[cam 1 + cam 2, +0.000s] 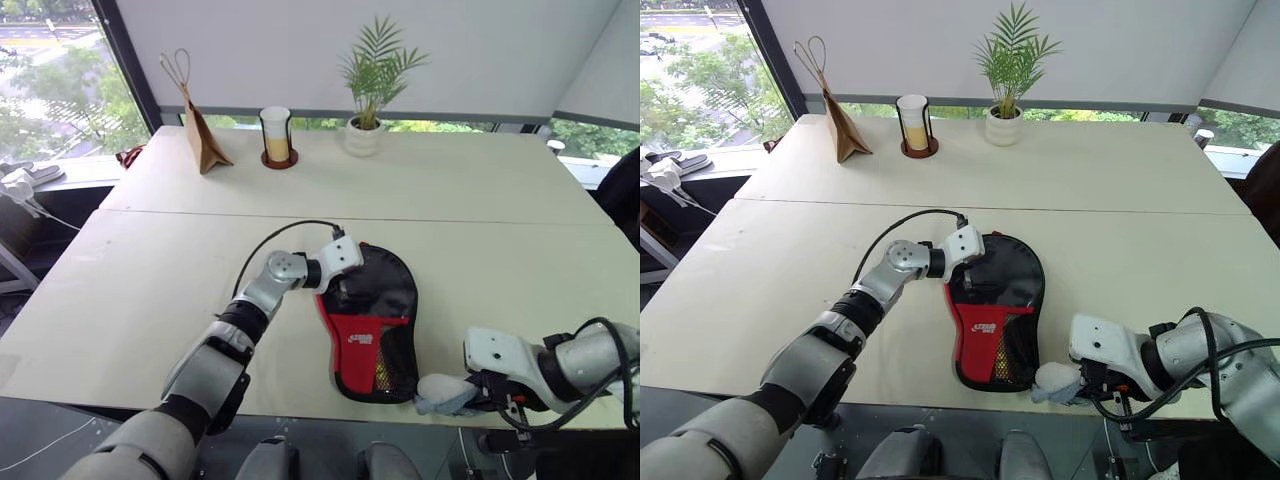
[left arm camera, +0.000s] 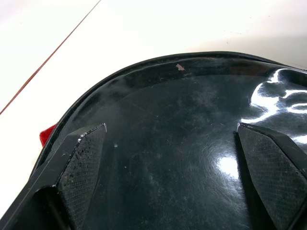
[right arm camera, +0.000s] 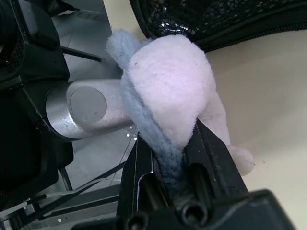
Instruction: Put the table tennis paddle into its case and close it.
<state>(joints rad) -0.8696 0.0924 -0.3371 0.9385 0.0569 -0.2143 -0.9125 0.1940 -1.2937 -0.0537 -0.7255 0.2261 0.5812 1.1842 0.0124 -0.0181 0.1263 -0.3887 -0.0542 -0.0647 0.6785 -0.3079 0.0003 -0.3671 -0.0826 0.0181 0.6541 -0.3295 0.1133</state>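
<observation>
The case (image 1: 372,325) lies flat on the table, near the front edge. It is a paddle-shaped black pouch with a glossy black upper part, a red panel (image 1: 362,340) and a mesh pocket. My left gripper (image 1: 338,292) is open, its fingers (image 2: 84,163) spread over the glossy top of the case (image 2: 182,158). The white and grey-blue plush toy (image 1: 440,393) sits by the case's near end, at the table edge. My right gripper (image 3: 168,139) is shut on the toy (image 3: 163,81). The table tennis paddle is hidden.
At the far side of the table (image 1: 150,290) stand a brown paper bag (image 1: 205,140), a cup in a dark holder (image 1: 277,136) and a potted plant (image 1: 368,95). A seam runs across the table behind the case. A black cable loops off my left wrist.
</observation>
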